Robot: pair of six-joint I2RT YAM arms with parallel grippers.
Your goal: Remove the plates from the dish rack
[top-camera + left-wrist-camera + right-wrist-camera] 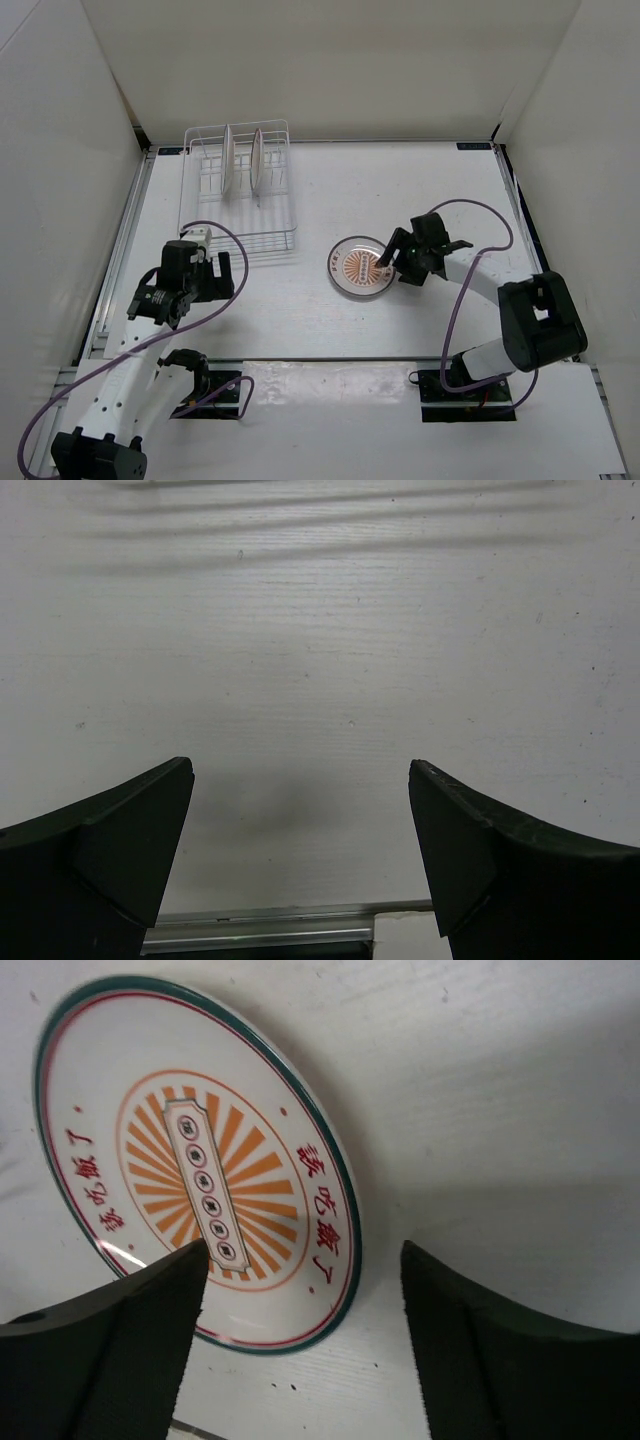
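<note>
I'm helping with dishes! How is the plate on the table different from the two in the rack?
The plate on the table lies flat, face up; the other two plates stand on edge in the dish rack. From above, the plate on the table shows an orange sunburst; the other two plates look like thin white slivers. The open right gripper is at the plate on the table; none is near the other two. All look pale.

Shows an orange sunburst on the flat plate, with red characters around it, a thin red ring and a dark green rim on cream. Reads white on the dish rack and table, black on the left gripper and right gripper, purple on the cables.
</note>
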